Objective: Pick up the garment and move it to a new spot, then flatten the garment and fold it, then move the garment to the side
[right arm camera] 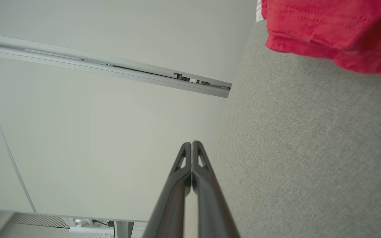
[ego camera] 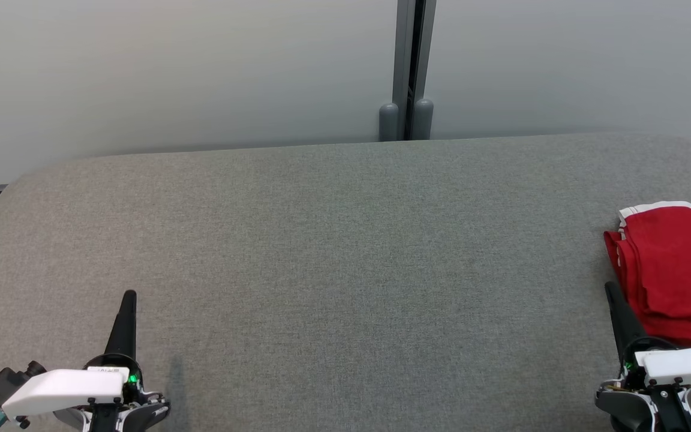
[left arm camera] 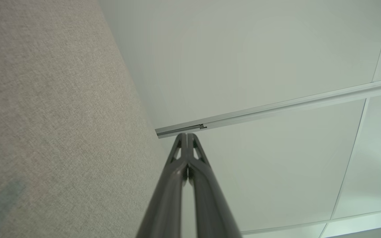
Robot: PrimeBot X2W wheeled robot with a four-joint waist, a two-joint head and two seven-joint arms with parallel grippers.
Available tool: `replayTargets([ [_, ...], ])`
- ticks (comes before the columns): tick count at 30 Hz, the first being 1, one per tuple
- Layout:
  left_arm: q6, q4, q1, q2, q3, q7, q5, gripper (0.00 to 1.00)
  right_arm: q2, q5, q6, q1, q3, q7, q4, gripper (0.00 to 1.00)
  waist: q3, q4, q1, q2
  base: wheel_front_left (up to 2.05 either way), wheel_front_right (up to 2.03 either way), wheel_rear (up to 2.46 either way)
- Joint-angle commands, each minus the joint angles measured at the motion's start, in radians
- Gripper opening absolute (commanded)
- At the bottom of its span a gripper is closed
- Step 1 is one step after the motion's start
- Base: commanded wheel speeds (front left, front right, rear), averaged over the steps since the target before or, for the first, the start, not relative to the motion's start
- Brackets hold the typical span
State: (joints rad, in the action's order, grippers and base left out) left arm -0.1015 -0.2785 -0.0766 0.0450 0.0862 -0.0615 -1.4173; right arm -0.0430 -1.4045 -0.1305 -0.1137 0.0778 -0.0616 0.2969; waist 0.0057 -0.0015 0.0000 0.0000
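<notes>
Here the folded red garment [ego camera: 675, 270] lies — white trim [ego camera: 657, 207] facing away.

The head camera looks from above, forward and down, on the grey surface [ego camera: 345, 240], with the wall [ego camera: 171, 72] at frame top. Each wrist camera lies low, close to the surface, turned sideways, looking along the left pincer [left arm camera: 187, 135] or right pincer [right arm camera: 191, 143] to this same wall.
</notes>
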Motion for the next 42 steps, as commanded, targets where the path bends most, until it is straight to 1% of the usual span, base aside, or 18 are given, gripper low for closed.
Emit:
replayTargets([
  [1,-0.008,0.011,-0.026,0.006,0.009,-0.009,-0.023,0.00,-0.009,-0.028,0.000,0.001,0.006,-0.009,-0.016,0.00,0.000,0.000,0.0000,0.0000,0.00,0.00,0.00],
  [27,-0.033,0.037,-0.042,0.008,0.031,-0.054,-0.197,0.00,-0.011,-0.213,0.000,0.010,0.039,-0.056,-0.056,0.00,-0.003,0.001,0.0000,0.0000,0.00,0.00,0.00],
  [42,-0.032,0.036,-0.039,0.008,0.031,-0.056,-0.197,0.00,-0.011,-0.210,0.000,0.010,0.039,-0.056,-0.056,0.00,-0.003,0.002,0.0000,0.0000,0.00,0.00,0.00],
])
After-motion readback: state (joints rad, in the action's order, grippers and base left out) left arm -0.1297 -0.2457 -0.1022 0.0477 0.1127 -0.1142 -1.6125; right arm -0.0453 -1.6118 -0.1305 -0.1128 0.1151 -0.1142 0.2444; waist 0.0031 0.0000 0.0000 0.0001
